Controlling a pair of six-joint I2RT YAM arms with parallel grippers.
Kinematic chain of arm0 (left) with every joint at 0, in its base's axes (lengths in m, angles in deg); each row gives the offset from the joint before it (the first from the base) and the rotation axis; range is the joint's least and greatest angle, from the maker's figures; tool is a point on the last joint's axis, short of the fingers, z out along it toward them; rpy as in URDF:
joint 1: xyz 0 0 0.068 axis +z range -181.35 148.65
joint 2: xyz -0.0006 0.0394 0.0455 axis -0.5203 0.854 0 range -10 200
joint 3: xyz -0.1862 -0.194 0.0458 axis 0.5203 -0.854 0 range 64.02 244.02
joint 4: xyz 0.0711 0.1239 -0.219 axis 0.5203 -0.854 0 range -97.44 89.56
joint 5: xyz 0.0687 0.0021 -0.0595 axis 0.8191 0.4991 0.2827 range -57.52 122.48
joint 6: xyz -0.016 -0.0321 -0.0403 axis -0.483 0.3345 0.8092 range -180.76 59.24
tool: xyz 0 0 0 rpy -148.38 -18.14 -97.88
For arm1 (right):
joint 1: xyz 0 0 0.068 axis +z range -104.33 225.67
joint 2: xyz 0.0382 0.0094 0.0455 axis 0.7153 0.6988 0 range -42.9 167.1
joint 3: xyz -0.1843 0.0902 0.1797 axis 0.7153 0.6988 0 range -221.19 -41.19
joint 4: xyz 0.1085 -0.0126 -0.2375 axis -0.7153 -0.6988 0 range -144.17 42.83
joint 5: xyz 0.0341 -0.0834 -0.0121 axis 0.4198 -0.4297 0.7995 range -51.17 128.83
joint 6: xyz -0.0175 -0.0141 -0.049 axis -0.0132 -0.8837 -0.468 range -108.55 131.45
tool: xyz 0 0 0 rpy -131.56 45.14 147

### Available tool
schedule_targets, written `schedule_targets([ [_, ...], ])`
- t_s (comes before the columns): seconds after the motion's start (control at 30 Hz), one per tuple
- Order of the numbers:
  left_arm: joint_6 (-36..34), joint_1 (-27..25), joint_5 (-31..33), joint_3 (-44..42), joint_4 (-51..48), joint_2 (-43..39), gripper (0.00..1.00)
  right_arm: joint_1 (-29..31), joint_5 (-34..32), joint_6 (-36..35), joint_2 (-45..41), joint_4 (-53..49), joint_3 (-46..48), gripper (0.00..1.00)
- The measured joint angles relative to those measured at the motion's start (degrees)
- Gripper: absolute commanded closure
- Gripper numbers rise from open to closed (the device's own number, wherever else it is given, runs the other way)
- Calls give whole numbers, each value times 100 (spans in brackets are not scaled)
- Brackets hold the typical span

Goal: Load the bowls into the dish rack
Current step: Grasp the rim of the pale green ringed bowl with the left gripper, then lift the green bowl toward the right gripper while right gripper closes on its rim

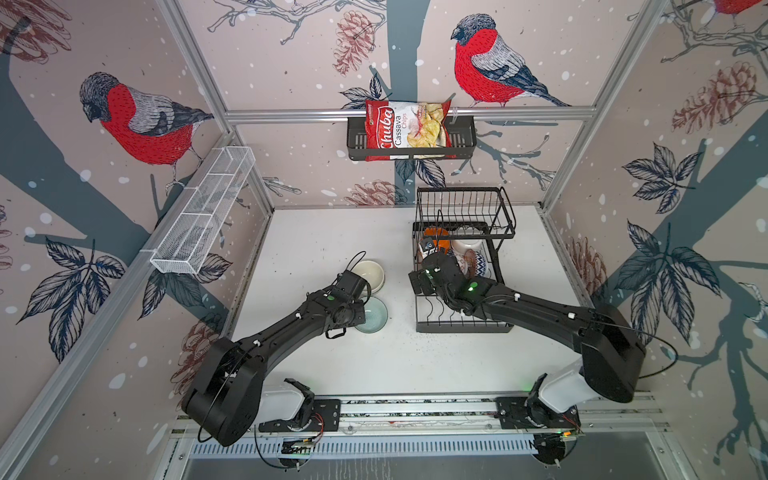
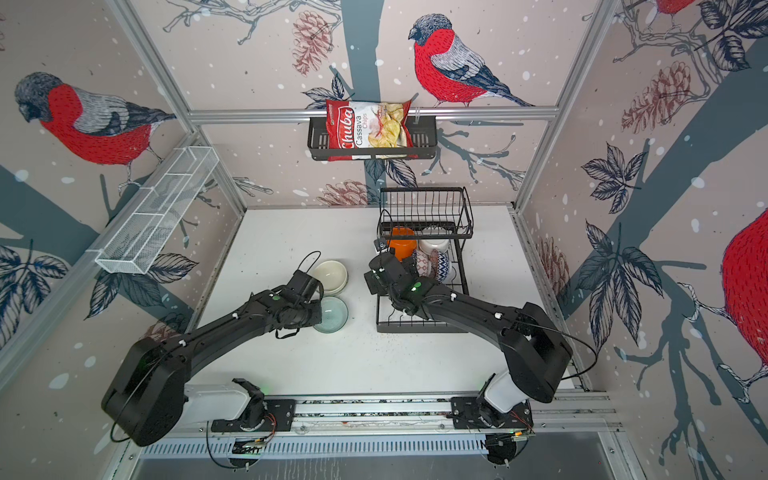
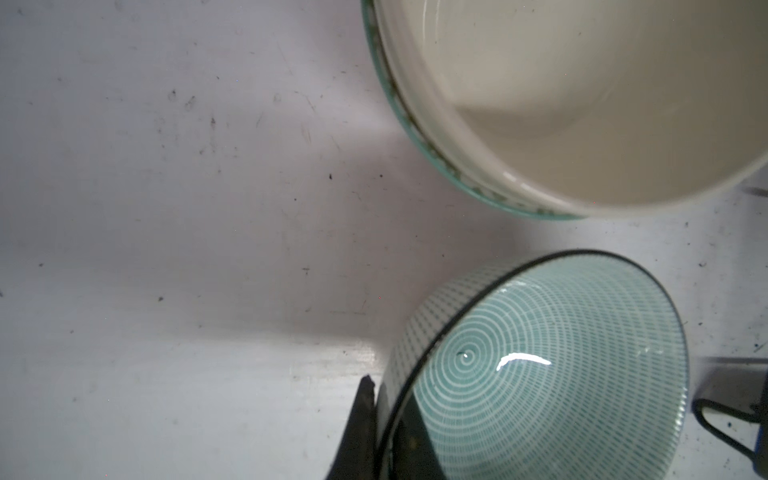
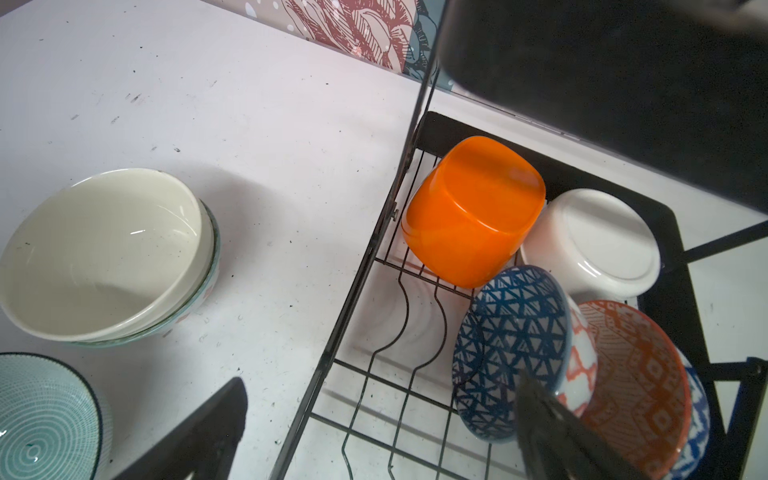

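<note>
- White tabletop (image 1: 332, 365), scuffed and speckled, is carrying everything inside bird-papered walls.
- Nearest the robot's base, the left gripper (image 3: 386, 403) is pinching the rim of the teal bowl (image 3: 540, 374), with one finger outside the wall and one inside. The bowl is looking tilted in the wrist view, but I cannot tell whether it is clearing the table.
- Just beyond that gripper and apart from the held bowl, the cream bowl (image 4: 104, 249) is sitting nested in a teal-edged bowl (image 4: 210, 278).
- Off to that gripper's right, the right gripper (image 4: 382, 384) is hanging wide open and empty, straddling the side wire of the dish rack (image 1: 457, 329).
- Under and just past its fingers, the blue patterned bowl (image 4: 511, 345) and the orange-red patterned bowl (image 4: 636, 386) are leaning on edge among the dividers. More patterned ware is showing behind them, but the count is unclear.
- Farther from that gripper, the orange bowl (image 4: 473, 212) and the white bowl (image 4: 598, 245) are lying bottoms-up at the rack's back.
- Progress, as I judge it: at least four bowls are loaded and three are waiting outside the rack, one of them in hand.
</note>
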Motion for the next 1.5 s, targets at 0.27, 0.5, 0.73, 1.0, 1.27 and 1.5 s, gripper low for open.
schedule_targets([
  [0.27,-343,0,-382,26,-33,-625,100,-33,308,9,136,-225,-343,0],
  [0.5,-435,0,-708,238,81,-944,100,-35,721,155,-31,-566,-651,2],
  [0.73,-433,-48,-750,455,385,-850,100,-48,1209,319,-227,-800,-968,7],
  [1.0,-369,-173,-710,680,850,-422,100,-96,1858,457,-229,-1047,-1088,23],
  [1.27,-282,-271,-592,1266,1137,293,100,-144,2092,525,-42,-1196,-1104,39],
  [1.5,-286,-328,-599,1471,1196,682,100,-144,2098,610,57,-1222,-1051,50],
])
